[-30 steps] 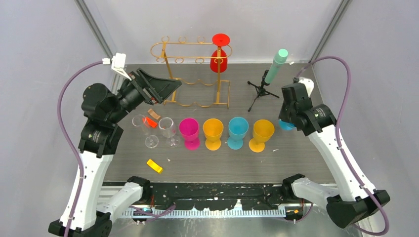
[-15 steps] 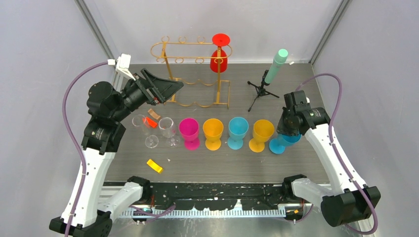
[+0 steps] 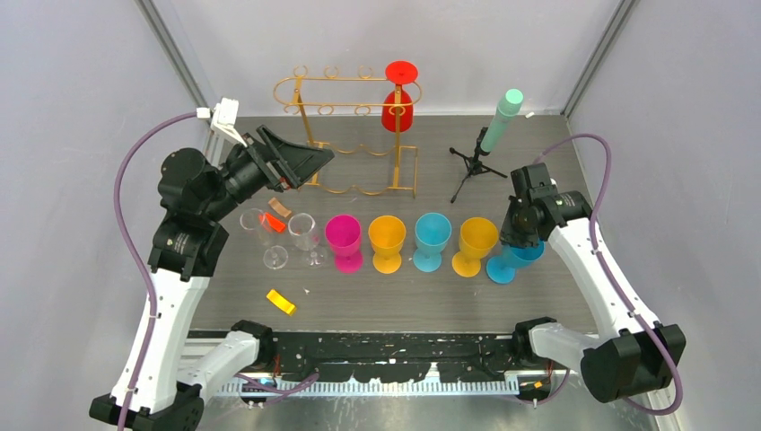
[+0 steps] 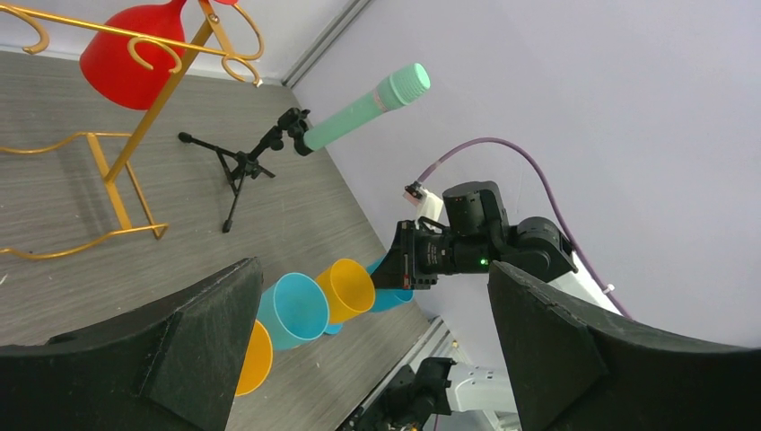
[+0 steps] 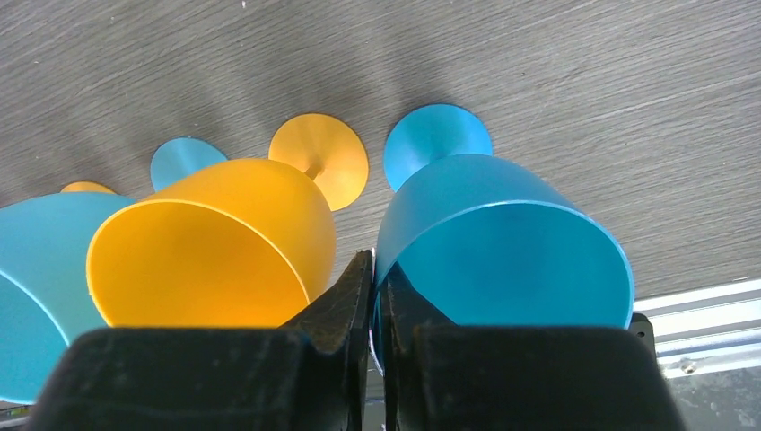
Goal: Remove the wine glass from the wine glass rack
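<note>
1. Right fingers: nearly closed on the blue wine glass. One finger lies inside the bowl and one outside, with the rim wall pinched between them. The grip point is at the bowl's 9 o'clock side as seen in the right wrist view.

2. The blue wine glass is off the rack. It leans toward 3 o'clock with its mouth up, at the 3 o'clock end of the counter. Its foot appears to rest on the counter surface, though I cannot confirm contact.

3. An orange glass stands just beside the blue wine glass at its 9 o'clock. The bowls are very close, and I cannot tell whether they touch.

4. The row continues toward 9 o'clock with a teal glass, a second orange glass, a magenta glass and two clear glasses.

5. Left fingers: fully spread, holding nothing. They hang above the counter at 10 o'clock, near the 9 o'clock end of the wine glass rack, and point toward 3 o'clock.

6. The wine glass rack stands at 12 o'clock, against the back of the counter.

7. A red wine glass hangs upside down at the rack's 3 o'clock end, with its foot above the top rail.

8. A black tripod carrying a green cylinder stands at 3 o'clock of the rack, apart from it.

9. A small yellow piece lies on the counter at 7 o'clock.
</note>
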Motion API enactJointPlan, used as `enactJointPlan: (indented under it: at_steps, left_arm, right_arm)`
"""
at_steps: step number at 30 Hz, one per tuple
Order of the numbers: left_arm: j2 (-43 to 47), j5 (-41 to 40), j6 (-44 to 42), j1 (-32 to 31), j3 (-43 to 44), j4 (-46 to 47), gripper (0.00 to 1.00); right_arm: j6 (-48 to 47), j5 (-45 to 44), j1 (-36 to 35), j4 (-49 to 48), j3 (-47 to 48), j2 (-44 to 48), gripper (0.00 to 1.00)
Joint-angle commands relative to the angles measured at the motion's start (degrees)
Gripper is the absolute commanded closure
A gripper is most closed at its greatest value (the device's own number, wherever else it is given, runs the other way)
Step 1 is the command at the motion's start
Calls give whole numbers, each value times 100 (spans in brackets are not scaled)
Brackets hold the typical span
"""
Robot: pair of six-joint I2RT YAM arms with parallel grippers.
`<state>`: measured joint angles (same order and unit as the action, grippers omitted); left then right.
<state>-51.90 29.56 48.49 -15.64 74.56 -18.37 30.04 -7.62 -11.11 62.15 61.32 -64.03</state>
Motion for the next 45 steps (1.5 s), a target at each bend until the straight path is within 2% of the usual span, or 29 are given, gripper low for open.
enactJointPlan:
  at_steps: [1,8,12,18,24,28,31,33,37,40,45]
  left_arm:
    - [54,10,-205,-7,-12,115,0]
    - [9,-102,-314,-5,-7,87,0]
    - [-122,-271,-370,-5,95,-11,0]
    - [-516,-522,-335,-9,380,70,0]
    - [-1121,-737,5,-9,792,288,6]
    - [-1600,-1024,211,-212,999,626,15]
    - [-2078,-1374,238,-493,1384,753,22]
    - [-2470,-1592,313,-624,1702,856,31]
    - [-3155,-2353,412,-771,2379,866,41]
    - [-3725,-2794,556,-814,2838,687,43]
    - [-4334,-3480,871,-925,3139,727,34]
  right_arm:
    - [-69,4,26,-187,40,-35,86]
    - [-187,-6,26,-204,195,-48,64]
    - [-200,-25,26,-116,396,23,59]
    - [-212,-20,31,-13,743,341,58]
    - [-248,-252,28,-181,900,795,59]
    - [-245,-481,29,-325,926,1066,65]
    - [-288,-415,30,-472,909,1239,65]
    - [-270,-226,30,-642,835,1322,68]
    - [-140,174,30,-997,592,1416,75]
    - [22,500,28,-1097,494,1405,78]
    - [292,1196,23,-1497,270,1409,79]
